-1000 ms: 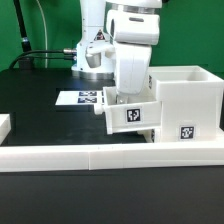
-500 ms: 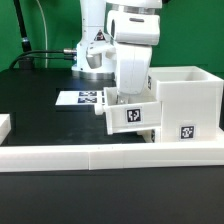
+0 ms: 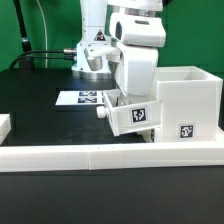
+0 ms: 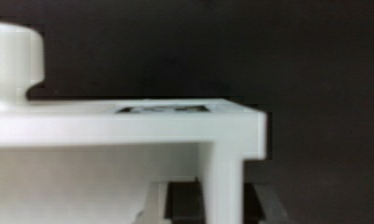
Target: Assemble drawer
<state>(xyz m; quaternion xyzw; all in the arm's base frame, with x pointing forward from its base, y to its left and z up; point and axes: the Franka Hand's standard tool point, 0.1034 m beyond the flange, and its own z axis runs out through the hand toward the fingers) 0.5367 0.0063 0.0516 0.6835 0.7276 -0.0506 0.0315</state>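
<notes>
The tall white drawer housing stands at the exterior view's right, behind the border wall, with a tag on its front. My gripper reaches down and is shut on the wall of a small white tray, which has a tag on its face and a knob on its left end. The tray hangs just left of the housing, close to or touching it. In the wrist view the tray's thin wall runs between my dark fingers, and my gripper clamps it. The knob shows there too.
A long low white border wall runs across the front. The marker board lies flat on the black table behind the tray. A small white part sits at the left edge, cut off. The robot base stands at the back.
My gripper and the tray have tilted slightly.
</notes>
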